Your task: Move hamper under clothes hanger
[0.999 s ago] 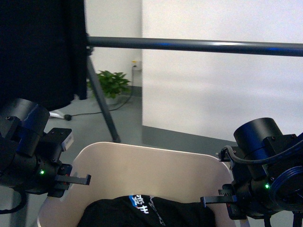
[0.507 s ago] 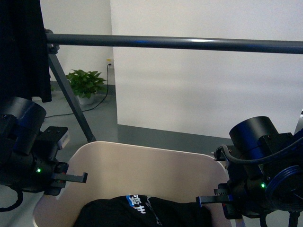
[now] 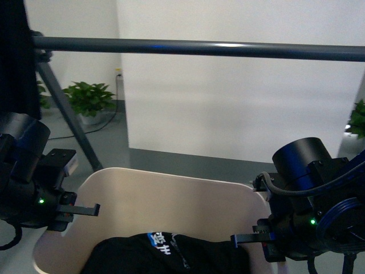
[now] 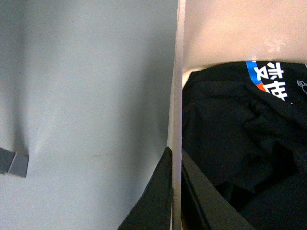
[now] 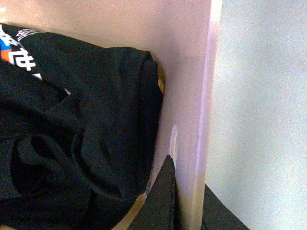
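Note:
The beige hamper [image 3: 171, 200] fills the lower middle of the front view, with black clothes [image 3: 165, 254] bearing a blue printed patch inside. Above and beyond it runs the dark grey bar of the clothes hanger [image 3: 199, 47], whose slanted leg [image 3: 63, 111] drops at the left. My left gripper [image 3: 77, 211] is shut on the hamper's left rim [image 4: 177, 96], one finger outside the wall and one inside [image 4: 175, 160]. On the opposite side, my right gripper [image 3: 254, 240] is shut on the right rim [image 5: 206, 96], pinching the wall just beside a handle slot [image 5: 173, 141].
A white wall panel [image 3: 239, 108] stands behind the bar. One potted plant [image 3: 88, 97] sits on the grey floor at the back left, and another [image 3: 358, 120] shows at the right edge. Dark cloth [image 3: 14, 63] hangs at the far left.
In the front view the hanger's leg, the plant and the wall edge have slid left, and the bar sits slightly higher. Both grippers keep their hold on the hamper.

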You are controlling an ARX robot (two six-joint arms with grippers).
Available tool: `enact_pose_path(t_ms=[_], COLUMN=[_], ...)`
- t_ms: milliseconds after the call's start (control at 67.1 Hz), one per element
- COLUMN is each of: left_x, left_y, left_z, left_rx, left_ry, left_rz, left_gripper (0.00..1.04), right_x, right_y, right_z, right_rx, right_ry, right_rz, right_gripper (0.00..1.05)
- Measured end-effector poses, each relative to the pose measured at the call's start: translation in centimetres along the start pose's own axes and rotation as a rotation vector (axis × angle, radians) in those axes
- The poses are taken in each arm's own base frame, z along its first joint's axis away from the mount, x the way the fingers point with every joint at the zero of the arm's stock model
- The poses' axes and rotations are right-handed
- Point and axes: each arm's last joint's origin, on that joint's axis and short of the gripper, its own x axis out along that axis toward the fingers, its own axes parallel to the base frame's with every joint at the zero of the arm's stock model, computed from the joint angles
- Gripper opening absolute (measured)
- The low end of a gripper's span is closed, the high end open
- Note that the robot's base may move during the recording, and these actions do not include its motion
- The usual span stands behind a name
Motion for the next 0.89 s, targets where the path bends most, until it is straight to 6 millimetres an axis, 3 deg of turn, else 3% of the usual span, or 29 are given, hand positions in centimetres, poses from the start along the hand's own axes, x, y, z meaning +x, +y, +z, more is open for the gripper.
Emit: enact_pose_path(t_ms=[209,537,895], left_x=[-0.1,0.0,0.0], left_y=[-2.0,-0.5,-1.0], left_z=[0.1,0.0,0.1], left_rx=[0.031,0.005,0.013], left_ry=[-0.005,-0.001,-0.003], left_rz=[-0.072,-0.012,-0.034], left_gripper=[0.04,0.04,0.04], right_x=[0.1,0.0,0.0], right_y=[-2.2,-0.5,-1.1], right_z=[0.3,0.1,0.1], right_rx=[0.040,0.008,0.020], right_ry=[-0.007,-0.002,-0.004], right_rz=[-0.077,-0.016,-0.039], right_gripper=[0.03,0.03,0.03])
